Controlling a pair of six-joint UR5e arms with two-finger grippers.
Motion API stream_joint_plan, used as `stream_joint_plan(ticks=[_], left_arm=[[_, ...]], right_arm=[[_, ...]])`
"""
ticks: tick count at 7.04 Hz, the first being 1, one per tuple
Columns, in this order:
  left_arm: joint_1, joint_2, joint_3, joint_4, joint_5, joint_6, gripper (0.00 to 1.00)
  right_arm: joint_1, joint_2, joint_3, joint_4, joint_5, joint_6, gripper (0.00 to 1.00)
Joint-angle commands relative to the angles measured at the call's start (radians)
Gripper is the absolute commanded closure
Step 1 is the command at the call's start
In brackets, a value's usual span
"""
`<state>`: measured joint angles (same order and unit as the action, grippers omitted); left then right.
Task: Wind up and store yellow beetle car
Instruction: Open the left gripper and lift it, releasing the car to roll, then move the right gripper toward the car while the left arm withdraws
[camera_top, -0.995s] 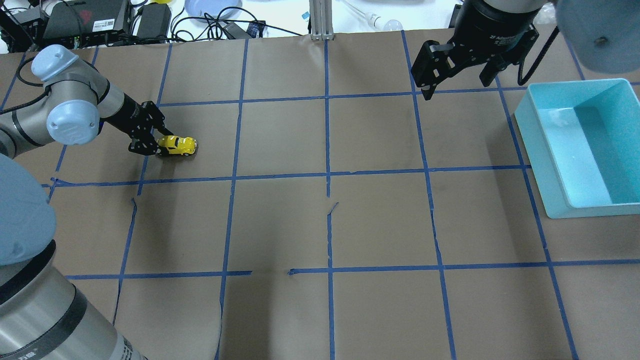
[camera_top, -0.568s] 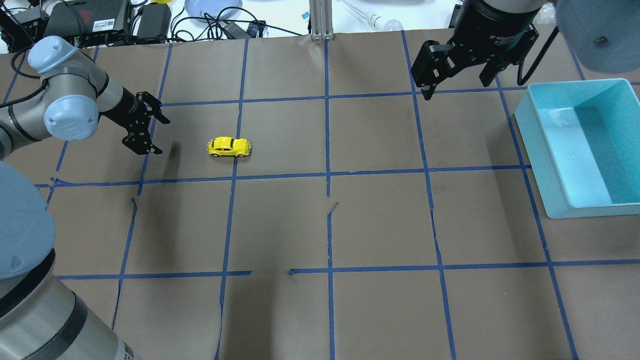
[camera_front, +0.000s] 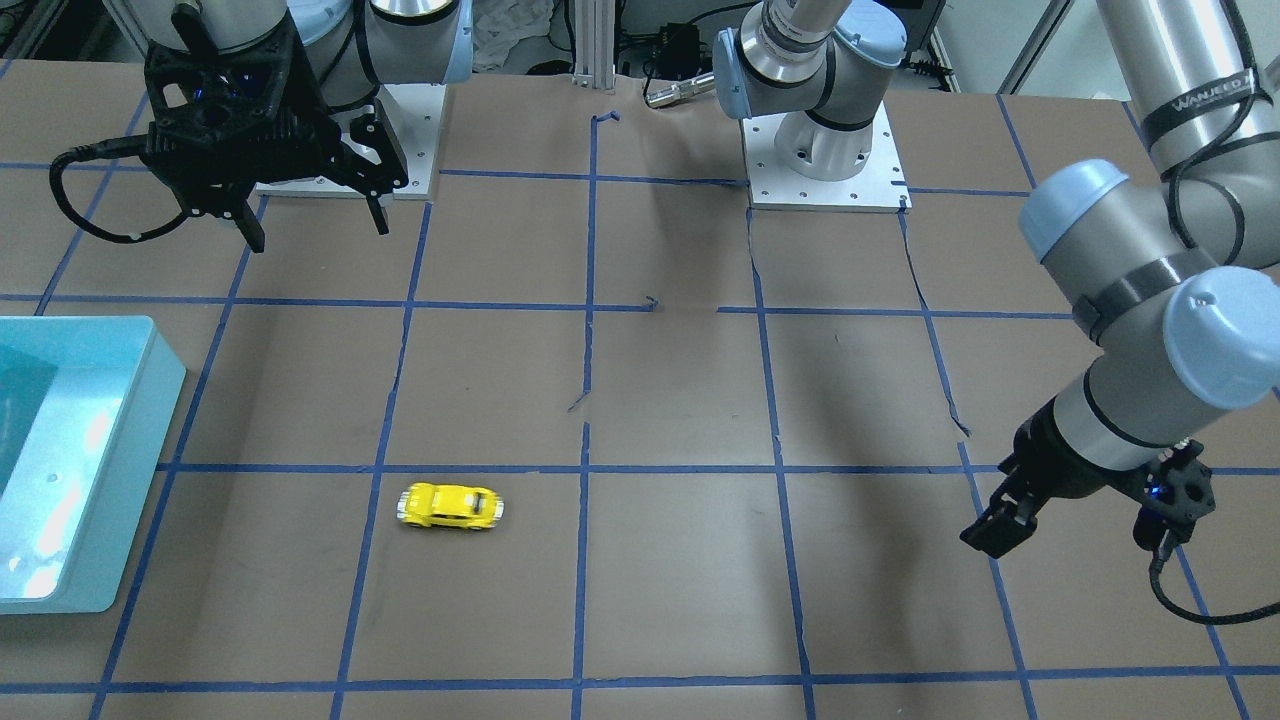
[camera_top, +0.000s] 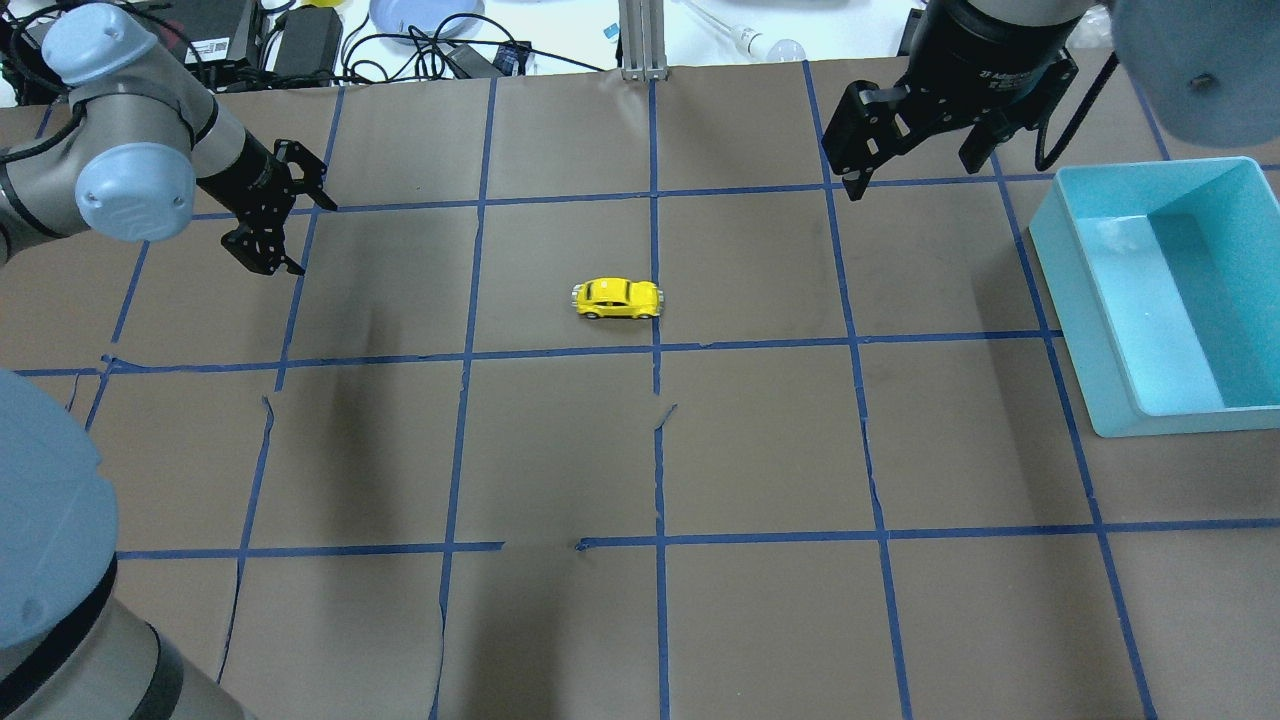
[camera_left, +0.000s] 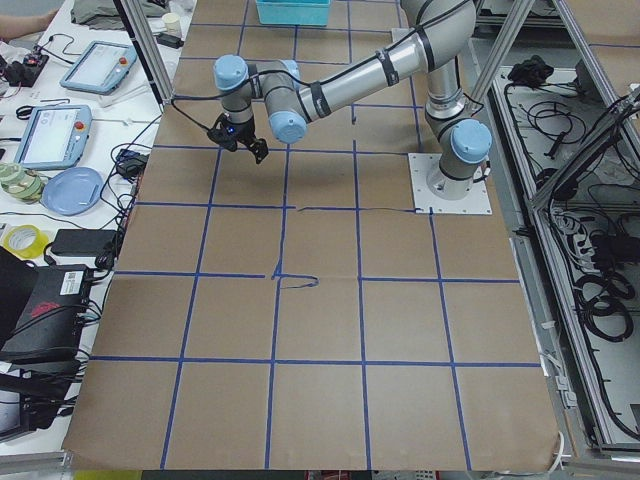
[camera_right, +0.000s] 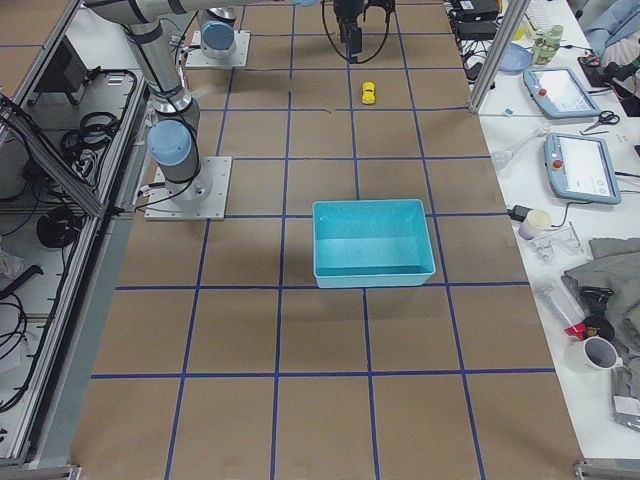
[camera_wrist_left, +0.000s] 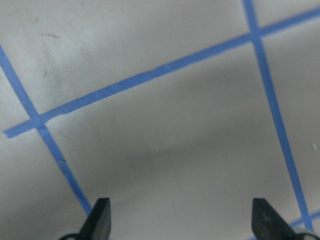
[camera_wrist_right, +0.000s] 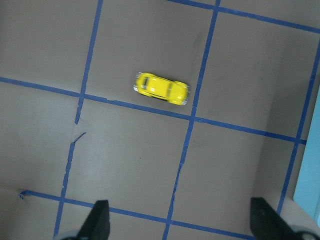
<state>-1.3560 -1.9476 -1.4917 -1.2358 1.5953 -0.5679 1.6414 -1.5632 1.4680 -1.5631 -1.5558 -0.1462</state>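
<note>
The yellow beetle car (camera_top: 618, 298) stands alone on the brown paper near the table's middle, beside a blue tape line. It also shows in the front view (camera_front: 451, 506), the right side view (camera_right: 368, 92) and the right wrist view (camera_wrist_right: 162, 88), slightly blurred. My left gripper (camera_top: 316, 239) is open and empty, far to the car's left; its wrist view (camera_wrist_left: 182, 222) shows only paper and tape. My right gripper (camera_top: 915, 175) is open and empty, raised at the far right (camera_front: 318, 232), with the car in its wrist view well beyond its spread fingertips (camera_wrist_right: 181, 220).
An empty teal bin (camera_top: 1100, 330) stands at the table's right side, also in the front view (camera_front: 150, 420) and the right side view (camera_right: 370, 205). Cables, tablets and devices lie beyond the table's far edge (camera_top: 300, 45). Blue tape lines grid the paper.
My left gripper let go of the car and drew back up and to the left. The car rolled right, from beside that gripper to the table's middle. The right gripper has not moved.
</note>
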Motion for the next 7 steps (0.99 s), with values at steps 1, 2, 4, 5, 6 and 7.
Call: stream_joint_plan(ticks=[1,2,4,5,6,7], left_arm=[[-0.07,0.084,0.037,-0.133,0.085,0.235,0.0],[-0.081,0.111,0.034,-0.152,0.081,0.24,0.0],[-0.089,0.122,0.022,-0.157,0.081,0.249,0.0],[-0.115,0.137,0.022,-0.193,0.084,0.249,0.0],[-0.139,0.148,0.015,-0.2,0.097,0.25,0.0],[-0.158,0.153,0.011,-0.197,0.092,0.249,0.0]], right_arm=[[0.0,0.0,0.0,0.0,0.0,-0.001,0.0],[0.0,0.0,0.0,0.0,0.0,-0.001,0.0],[0.0,0.0,0.0,0.0,0.0,-0.001,0.0],[0.0,0.0,0.0,0.0,0.0,0.0,0.0],[0.0,0.0,0.0,0.0,0.0,0.0,0.0],[0.0,0.0,0.0,0.0,0.0,-0.001,0.0]])
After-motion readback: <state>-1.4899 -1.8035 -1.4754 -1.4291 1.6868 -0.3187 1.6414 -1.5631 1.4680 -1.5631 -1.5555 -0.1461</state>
